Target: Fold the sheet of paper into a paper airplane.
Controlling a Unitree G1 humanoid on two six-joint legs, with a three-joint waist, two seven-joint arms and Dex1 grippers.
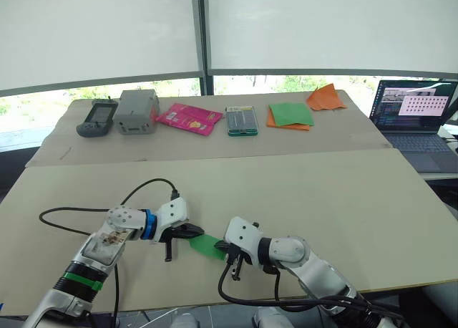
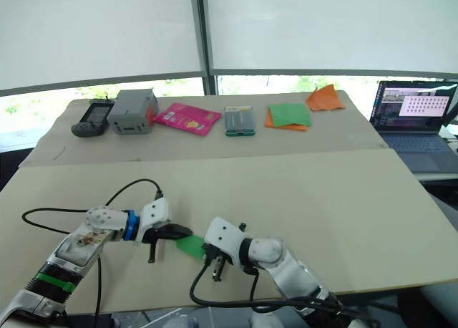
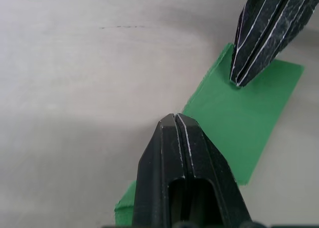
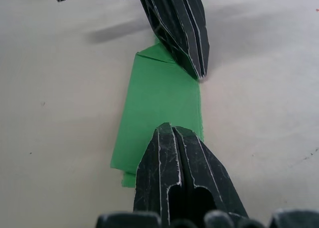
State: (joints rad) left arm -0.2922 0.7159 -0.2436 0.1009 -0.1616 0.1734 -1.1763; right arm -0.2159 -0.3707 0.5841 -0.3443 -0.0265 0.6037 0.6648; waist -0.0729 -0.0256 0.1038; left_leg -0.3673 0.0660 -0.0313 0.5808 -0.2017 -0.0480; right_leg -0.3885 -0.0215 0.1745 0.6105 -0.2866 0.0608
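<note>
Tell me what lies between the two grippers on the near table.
The folded sheet of paper spans the stretch between the left gripper and the right gripper, both shut with tips on it; the wrist views show this closest.

Near table [image 1: 343, 199] edge: sheet of paper [image 1: 207, 246] between left tool [image 1: 187, 233] and right tool [image 1: 223, 248]; laptop [image 1: 415, 117] far right.

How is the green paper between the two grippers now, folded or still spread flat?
Folded. The sheet of paper lies as a narrow strip with a doubled edge layer, pressed to the table by the shut left gripper and right gripper.
</note>
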